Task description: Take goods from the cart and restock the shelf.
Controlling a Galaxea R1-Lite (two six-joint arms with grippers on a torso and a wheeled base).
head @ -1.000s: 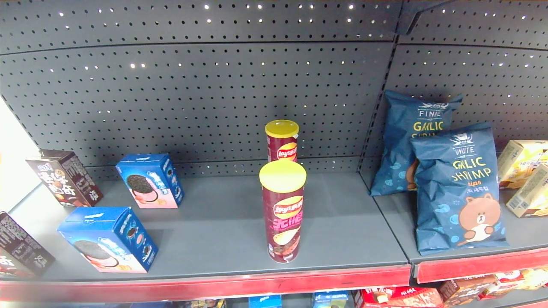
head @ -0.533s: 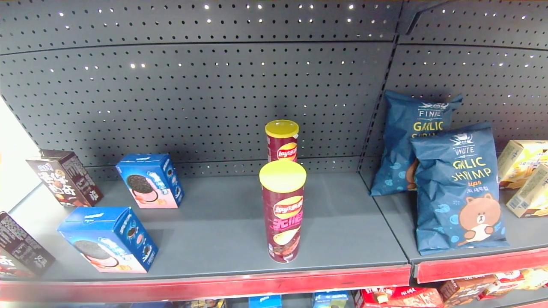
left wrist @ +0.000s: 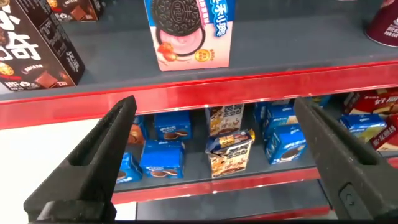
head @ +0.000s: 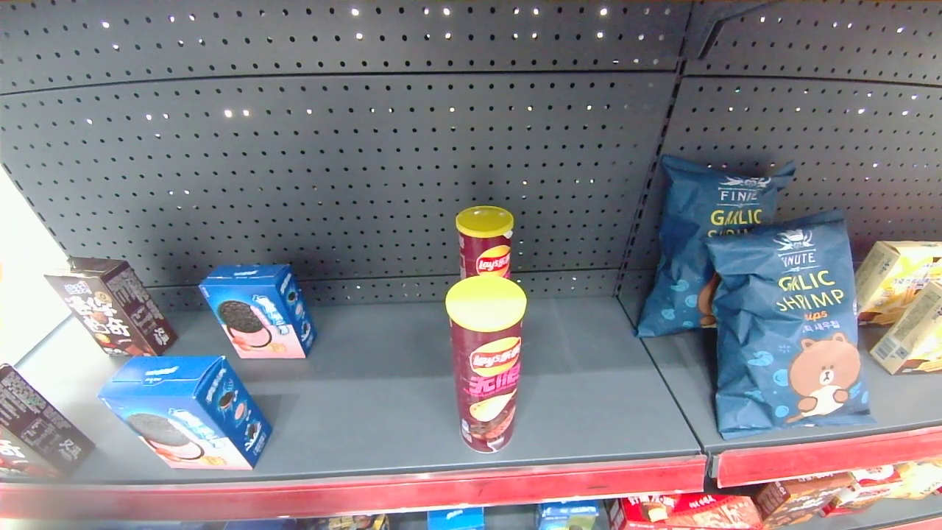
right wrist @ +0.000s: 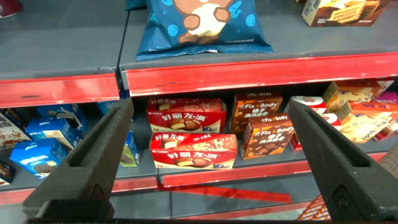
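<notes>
On the grey shelf (head: 353,412) two dark red chip cans with yellow lids stand upright, one (head: 486,364) near the front edge and one (head: 484,241) behind it by the back wall. Two blue cookie boxes (head: 188,412) (head: 259,311) and two dark chocolate boxes (head: 112,304) (head: 33,430) stand to the left. My left gripper (left wrist: 214,158) is open with nothing between its fingers, below and in front of the shelf's red front edge (left wrist: 186,93), under a cookie box (left wrist: 189,31). My right gripper (right wrist: 211,155) is open and holds nothing, in front of the lower shelf, under a blue shrimp chip bag (right wrist: 199,25).
Two blue shrimp chip bags (head: 791,324) (head: 706,235) lean on the right shelf section, with yellow boxes (head: 901,302) further right. The lower shelf holds red pie boxes (right wrist: 189,149), brown boxes (right wrist: 264,134) and small blue cookie packs (left wrist: 168,155). A perforated back panel (head: 331,169) closes the shelf.
</notes>
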